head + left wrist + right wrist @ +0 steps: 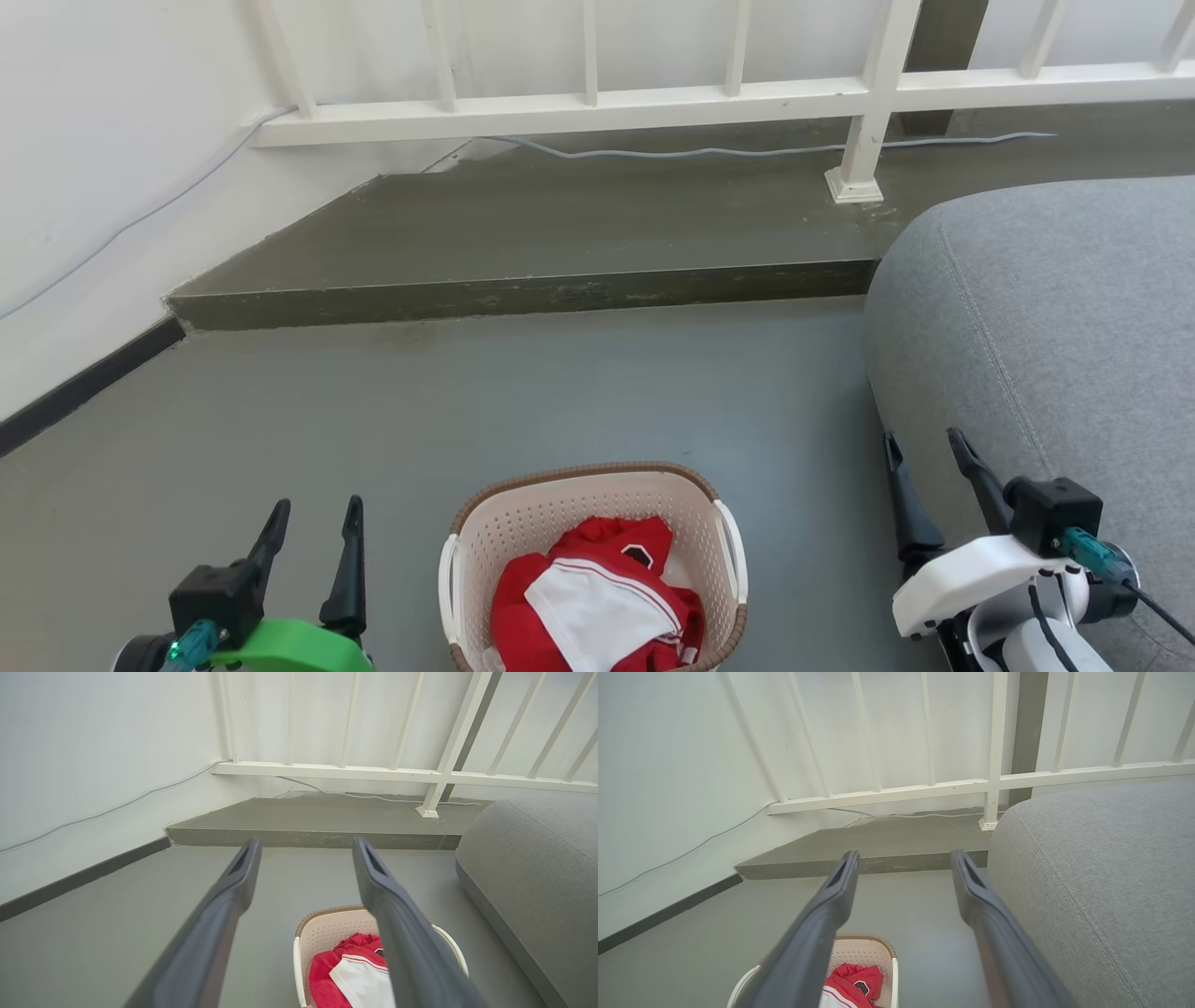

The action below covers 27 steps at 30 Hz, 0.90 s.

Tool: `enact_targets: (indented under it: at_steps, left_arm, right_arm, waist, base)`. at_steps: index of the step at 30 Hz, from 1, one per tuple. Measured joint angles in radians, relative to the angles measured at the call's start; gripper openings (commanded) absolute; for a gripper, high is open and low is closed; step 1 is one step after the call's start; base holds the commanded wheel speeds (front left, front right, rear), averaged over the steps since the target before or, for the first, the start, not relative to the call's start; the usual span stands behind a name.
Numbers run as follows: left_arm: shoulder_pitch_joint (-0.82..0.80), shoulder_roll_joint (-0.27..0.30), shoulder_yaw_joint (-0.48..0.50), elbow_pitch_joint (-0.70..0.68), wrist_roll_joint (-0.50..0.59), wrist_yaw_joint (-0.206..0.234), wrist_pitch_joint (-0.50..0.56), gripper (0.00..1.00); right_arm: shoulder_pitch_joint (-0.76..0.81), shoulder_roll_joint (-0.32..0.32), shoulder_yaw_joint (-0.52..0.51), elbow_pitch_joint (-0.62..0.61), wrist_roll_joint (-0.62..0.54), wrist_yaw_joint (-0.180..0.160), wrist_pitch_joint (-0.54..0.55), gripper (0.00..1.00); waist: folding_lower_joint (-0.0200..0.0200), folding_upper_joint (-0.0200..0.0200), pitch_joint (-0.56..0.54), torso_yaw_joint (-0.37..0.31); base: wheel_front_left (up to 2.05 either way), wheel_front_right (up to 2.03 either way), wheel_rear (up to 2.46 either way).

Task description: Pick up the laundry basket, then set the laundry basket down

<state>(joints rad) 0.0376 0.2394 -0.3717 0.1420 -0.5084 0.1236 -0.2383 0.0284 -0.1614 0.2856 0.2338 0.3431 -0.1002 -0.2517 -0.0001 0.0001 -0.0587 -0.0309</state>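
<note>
The laundry basket (588, 499), cream perforated plastic with a brown rim and white side handles, stands on the grey floor at the bottom centre of the head view. A red and white garment (593, 597) lies inside it. My left gripper (315, 518) hangs open to the basket's left, apart from it. My right gripper (924, 448) is open to the basket's right, beside the grey cushion. The basket (327, 926) sits low between the fingers in the left wrist view, and the basket (864, 952) shows at the bottom of the right wrist view.
A large grey cushion (1055, 317) fills the right side. A raised dark step (523, 294) runs across ahead, with a white railing (653, 98) and a cable behind it. A white wall with a dark skirting (84, 383) closes the left.
</note>
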Motion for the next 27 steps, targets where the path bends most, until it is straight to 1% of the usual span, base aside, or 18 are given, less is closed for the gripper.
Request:
enact_targets:
  at_steps: [6,9,17,27]
  left_arm:
    - [0.043,-0.006,0.027,-0.032,0.033,0.0,0.01,1.0]
    - [0.057,-0.01,0.044,-0.052,0.04,0.0,0.018,1.0]
    - [0.088,-0.031,0.073,-0.091,0.058,0.0,0.033,1.0]
    - [0.116,-0.042,0.098,-0.129,0.101,0.0,0.062,1.0]
  right_arm:
    - [0.02,0.0,0.005,-0.02,-0.008,0.0,0.0,1.0]
    - [0.023,-0.002,0.006,-0.033,-0.016,-0.007,0.0,1.0]
    - [0.024,-0.005,0.007,-0.055,-0.037,-0.008,0.0,1.0]
    - [0.031,-0.006,0.007,-0.068,-0.045,-0.009,0.0,1.0]
  waist:
    - [0.0,0.0,0.005,0.006]
    - [0.0,0.0,0.012,0.009]
    - [0.0,0.0,0.027,0.015]
    - [0.0,0.0,0.04,0.017]
  base:
    - [0.0,0.0,0.0]
    - [0.0,0.0,0.0]
    - [0.0,0.0,0.0]
    - [0.0,0.0,0.0]
